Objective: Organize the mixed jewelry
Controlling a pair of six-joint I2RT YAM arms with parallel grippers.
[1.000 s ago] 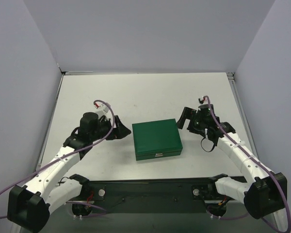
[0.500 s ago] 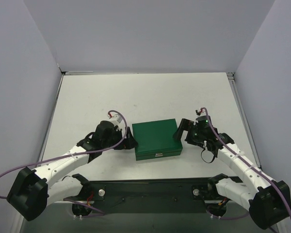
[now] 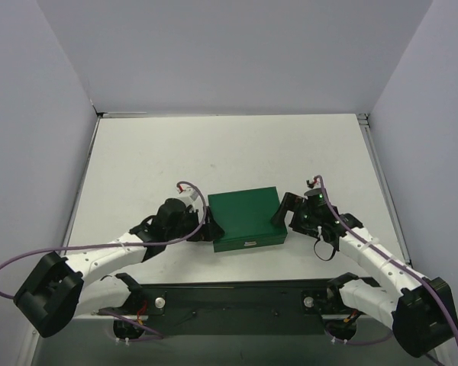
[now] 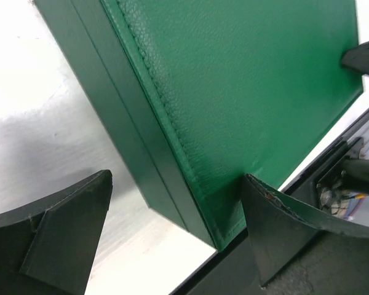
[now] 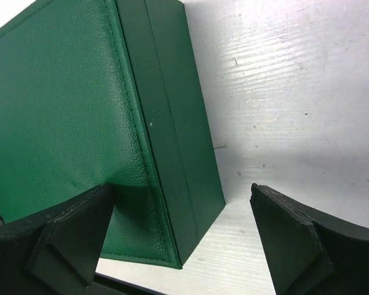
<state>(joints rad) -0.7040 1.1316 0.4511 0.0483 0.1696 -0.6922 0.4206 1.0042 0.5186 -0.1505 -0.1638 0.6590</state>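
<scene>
Top external view: the green jewelry box [image 3: 246,219] is lying closed and flat on the white table [image 3: 175,152], near the arms' black base bar [image 3: 237,297], with a small pale clasp showing at the middle of its front wall. No loose jewelry is showing in any view.

The left gripper [image 3: 208,226] is sitting at the box's left front corner; the right gripper [image 3: 282,210] is sitting at the box's right edge. Left wrist view: the box [image 4: 234,104] is filling the frame, and the left gripper's fingers [image 4: 61,239] are standing wide apart, one out over the table beside the box's side wall, the other reaching over the lid at the corner. Nothing is clamped. Right wrist view: the box [image 5: 67,147] is lying partly between the spread fingers [image 5: 295,246], one over the lid, one over bare table to the box's right. Nothing is gripped here either.

Judgement: both arms are bracketing the box, which fits either getting at the lid to open it or letting go of a lid just shut; one moment is not settling which.

Materials: the lid is pebbled, leather-like, with a stitched seam running along its edge. The side walls are smoother, split by a thin parting line between lid and base. Corners are square. The table is brushed and slightly glossy, likely letting the box slide under a sideways push.
</scene>
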